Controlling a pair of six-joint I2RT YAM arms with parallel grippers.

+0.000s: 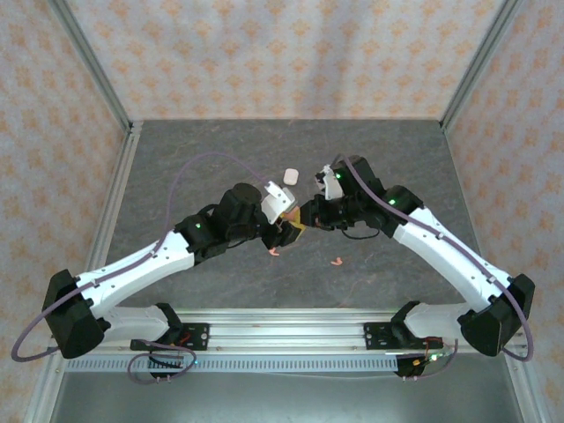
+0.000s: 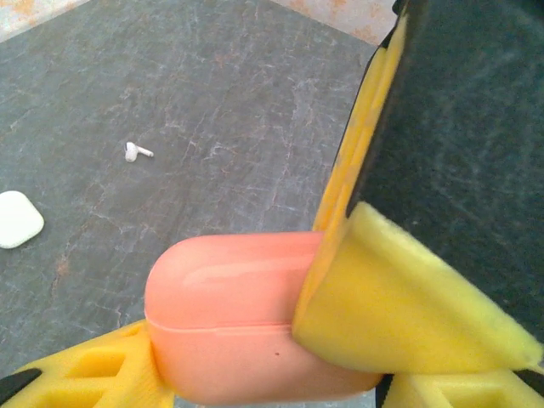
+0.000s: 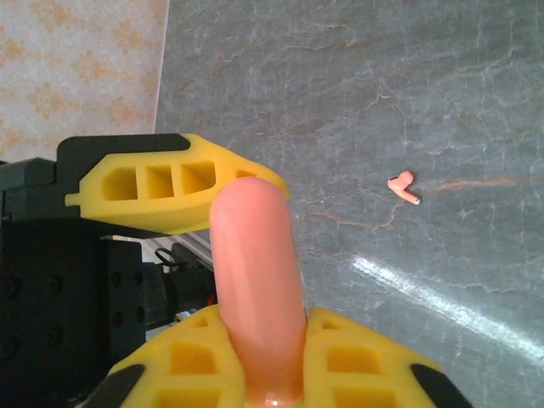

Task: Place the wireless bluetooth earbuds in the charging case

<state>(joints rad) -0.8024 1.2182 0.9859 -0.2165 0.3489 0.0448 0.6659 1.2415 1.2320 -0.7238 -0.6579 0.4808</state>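
Patterned wall panels enclose a grey, veined tabletop (image 1: 414,150). At the centre of the top view, the left gripper (image 1: 284,227) and the right gripper (image 1: 310,216) are found tip to tip. A pink charging case (image 3: 255,272), lid shut, is clamped edge-on between the right gripper's yellow fingers (image 3: 357,365) at the bottom of the right wrist view. Its upper left side is touched there by one finger of the left gripper. In the left wrist view the case is seen low in the frame between that gripper's fingers; whether it is squeezed cannot be told. A pink earbud (image 3: 403,187) is seen loose on the tabletop at the right, well apart from the case. A white earbud (image 2: 136,152) lies at the upper left, near a white charging case (image 2: 15,219) at the left edge.
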